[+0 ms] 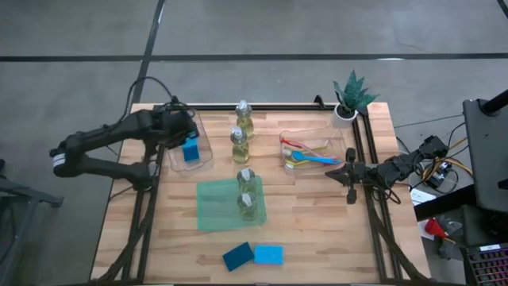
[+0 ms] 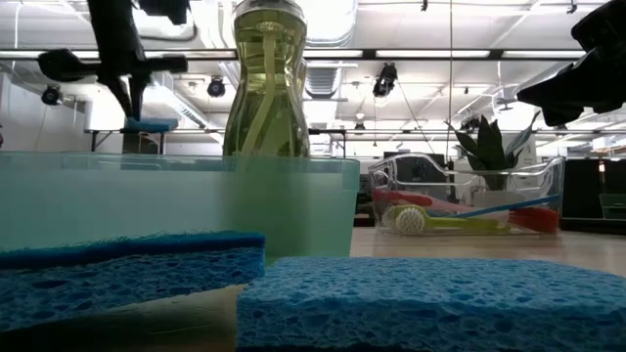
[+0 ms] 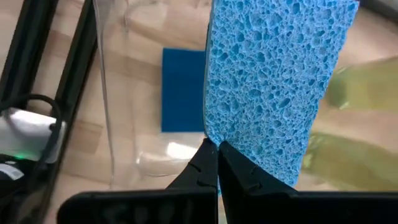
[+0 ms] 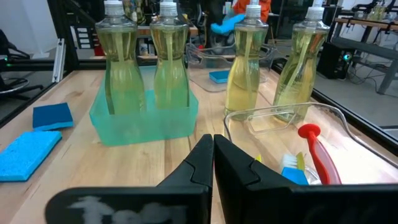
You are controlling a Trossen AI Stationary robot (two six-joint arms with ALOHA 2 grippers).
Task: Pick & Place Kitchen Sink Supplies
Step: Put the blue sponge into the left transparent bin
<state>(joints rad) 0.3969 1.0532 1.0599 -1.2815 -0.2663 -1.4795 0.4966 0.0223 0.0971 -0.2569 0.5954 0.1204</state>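
Right now your left claw grips a blue sponge above the clear bin holding another sponge; your right claw waits clenched beside the brush bin

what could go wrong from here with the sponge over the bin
1. The left gripper pinches only a thin edge of the sponge, so it might slip or twist free early.
2. Another sponge already lies in the clear bin; the new one may land on it and lean against the wall.
3. The two bottles stand beside the bin, so a sideways swing could knock them.
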